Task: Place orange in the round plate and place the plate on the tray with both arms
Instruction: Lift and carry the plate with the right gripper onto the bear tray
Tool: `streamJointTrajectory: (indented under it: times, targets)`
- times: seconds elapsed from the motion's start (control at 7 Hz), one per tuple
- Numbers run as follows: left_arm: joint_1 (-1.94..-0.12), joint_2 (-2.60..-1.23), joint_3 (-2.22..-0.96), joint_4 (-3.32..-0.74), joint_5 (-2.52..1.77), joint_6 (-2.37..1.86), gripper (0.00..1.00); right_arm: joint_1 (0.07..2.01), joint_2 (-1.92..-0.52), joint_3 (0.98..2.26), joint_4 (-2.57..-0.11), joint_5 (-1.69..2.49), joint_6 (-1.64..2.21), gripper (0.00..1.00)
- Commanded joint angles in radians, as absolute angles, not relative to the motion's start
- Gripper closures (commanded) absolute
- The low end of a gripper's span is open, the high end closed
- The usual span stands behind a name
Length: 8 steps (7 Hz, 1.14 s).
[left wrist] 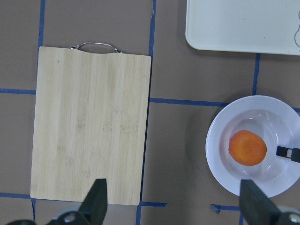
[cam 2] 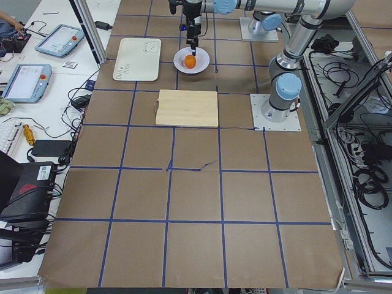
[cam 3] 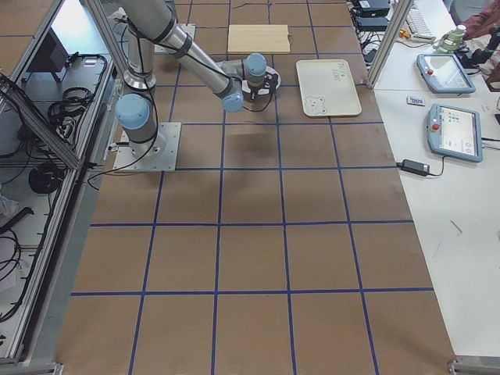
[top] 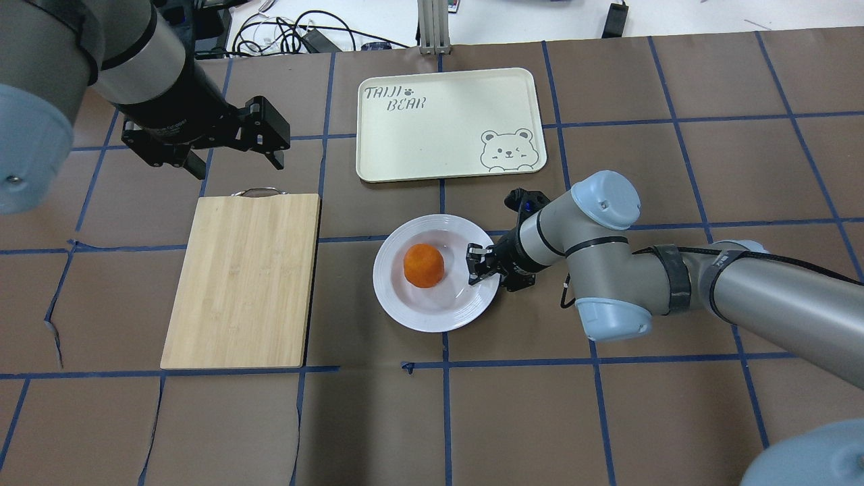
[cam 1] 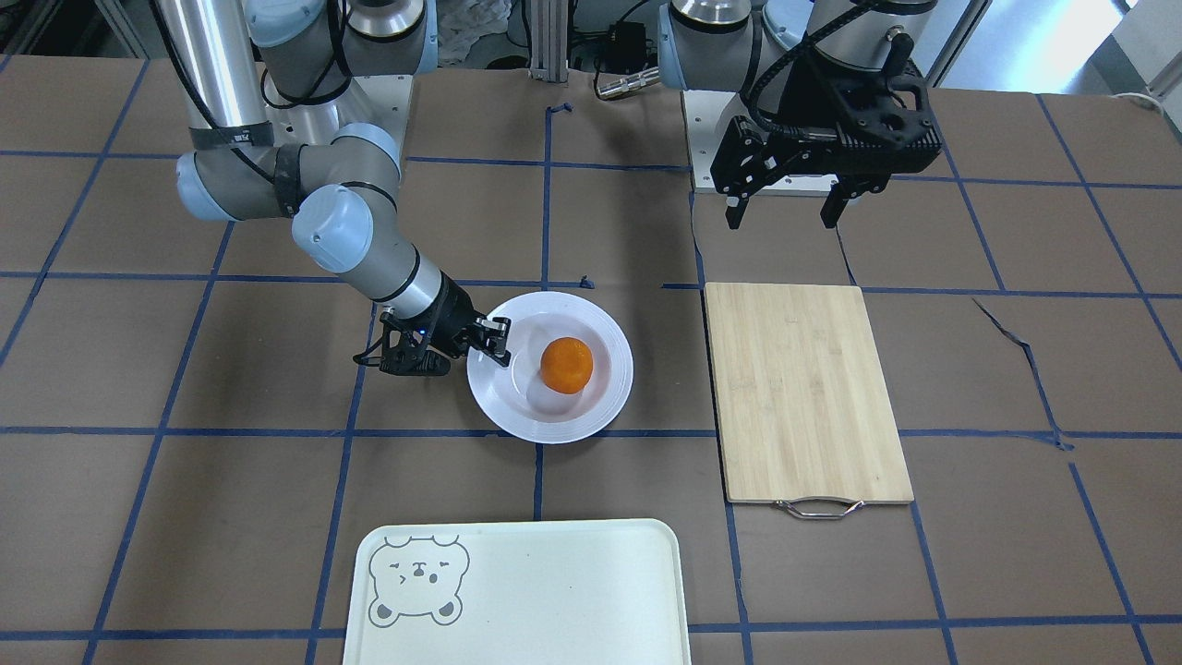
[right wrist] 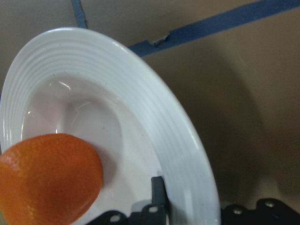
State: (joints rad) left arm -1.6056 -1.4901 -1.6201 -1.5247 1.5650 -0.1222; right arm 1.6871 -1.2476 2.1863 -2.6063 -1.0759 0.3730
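The right gripper [cam 1: 487,344] was clamped on the edge of the round plate [cam 1: 605,323], on the side facing the right arm. One finger [right wrist: 158,190] lay on the inner slope of the wide rim, and the other was outside and below the rim. The gripper came in low and at a steep downward slant. The plate sat flat on the brown table surface, near the middle. The orange [cam 1: 566,365] rested in the plate's sunken centre, just beside the inner finger; the views did not show whether the two touched. On the plate's other side, apart from it, a bamboo cutting board [cam 1: 803,388] lay flat on the table, its metal handle [cam 1: 820,508] pointing away from the robot. The tray [cam 1: 554,591] lay further out from the robot than the plate, near the table's far edge. A strip of bare table separated it from the plate, and nothing stood on it. Its grey bear drawing [cam 1: 416,582] was in the corner nearest the plate on the right arm's side. The left gripper [cam 1: 785,199] hung high above the table, out over the cutting board's area. Its jaws were spread wide and held nothing.
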Motion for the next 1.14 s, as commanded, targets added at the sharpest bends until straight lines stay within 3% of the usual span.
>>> streamJointTrajectory:
  times: [0.0,0.57,1.0]
  targets:
    - [-1.603,-1.488,-1.621,-1.534,1.559,-0.121,0.0,1.71,-1.305,2.189,-2.608,-1.078,0.457,0.99]
    - [-1.601,-1.488,-1.621,-1.532,1.56,-0.121,0.0,1.63,-1.274,1.95,-2.557,-1.068,0.486,0.94]
    - [-1.601,-1.489,-1.623,-1.532,1.562,-0.12,0.0,1.577,-0.999,1.627,-2.549,-1.081,0.532,0.95]
